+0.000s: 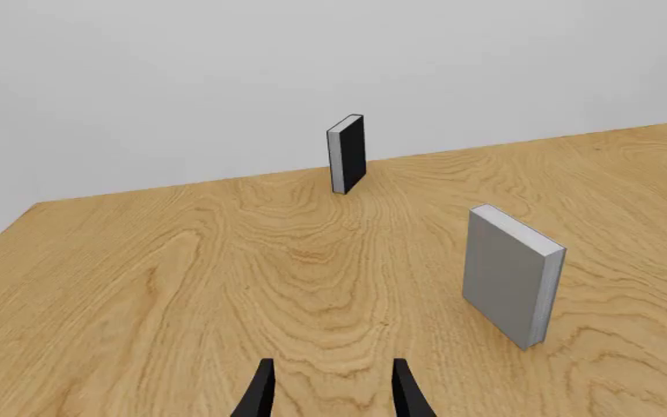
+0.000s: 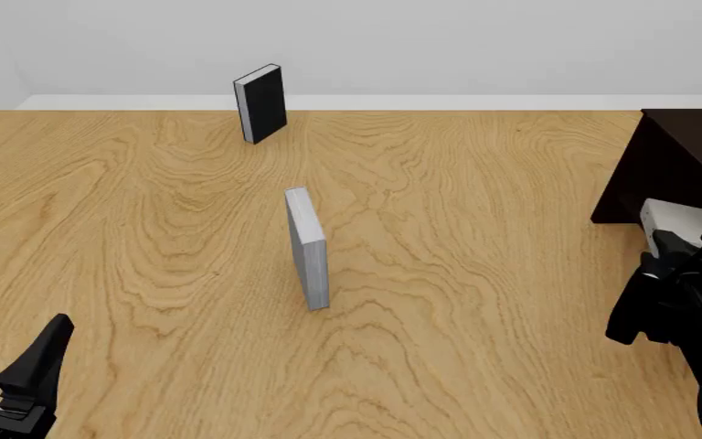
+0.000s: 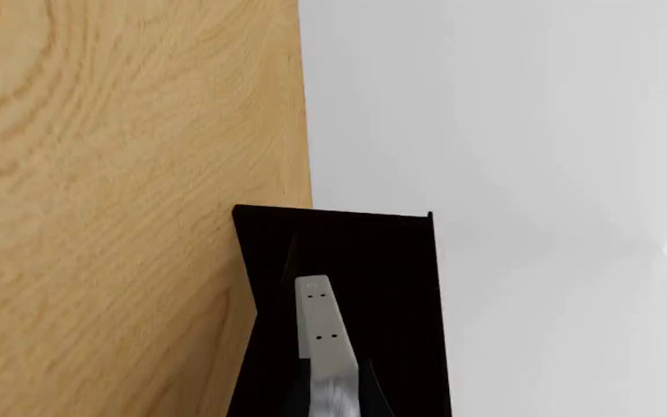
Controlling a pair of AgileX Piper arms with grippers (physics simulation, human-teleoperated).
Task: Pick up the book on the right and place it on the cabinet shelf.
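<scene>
At the dark brown wooden cabinet shelf (image 2: 675, 165), the right gripper (image 2: 683, 245) clamps the plain light-grey hardback book (image 2: 690, 219); it should slide in level before releasing. The left gripper (image 2: 7, 352) idles agape.

Plain light-grey hardback book (image 2: 683, 222) with white page edges: at front view's right edge, against very dark brown wooden cabinet's shelf recess (image 2: 680, 165); mostly hidden, exact pose unclear.

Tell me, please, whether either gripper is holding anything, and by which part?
The right gripper holds the light-grey book by its near edge, beside the dark cabinet; exact contact is hidden. The left gripper is open, empty.
</scene>
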